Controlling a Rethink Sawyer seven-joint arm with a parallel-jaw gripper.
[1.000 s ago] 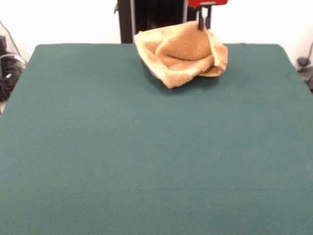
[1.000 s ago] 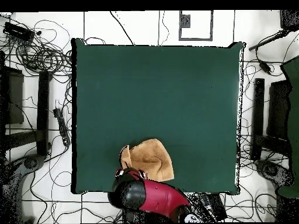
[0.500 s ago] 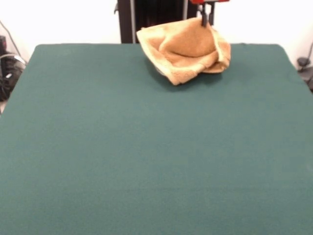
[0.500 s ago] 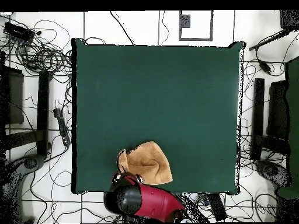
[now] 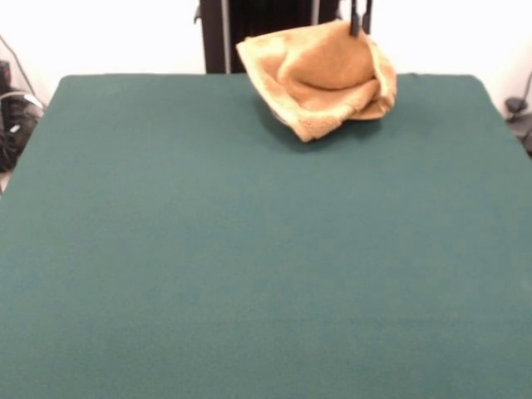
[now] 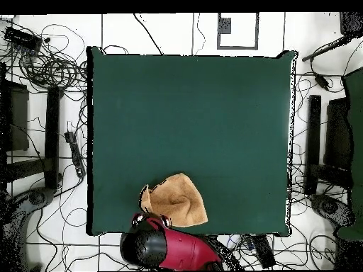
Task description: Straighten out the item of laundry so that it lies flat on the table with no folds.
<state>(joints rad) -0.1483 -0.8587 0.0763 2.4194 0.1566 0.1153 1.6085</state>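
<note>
The golden-orange towel [image 5: 320, 76] is bunched and folded at the table's far edge in the front view, hanging from its top right corner with its lower part resting on the green table [image 5: 249, 249]. My gripper [image 5: 360, 23] comes down from the top edge and is shut on that raised corner. In the overhead view the towel [image 6: 177, 202] lies near the bottom edge of the table [image 6: 191, 120], with my red and black arm [image 6: 166, 244] just below it and the gripper [image 6: 147, 214] hidden under the arm's head.
The robot's black pedestal [image 5: 266, 25] stands behind the towel. Cables and black stands [image 6: 49, 134] lie on the floor around the table in the overhead view.
My gripper has risen and drawn back towards the robot's side with the towel's corner, dragging the towel a little that way.
</note>
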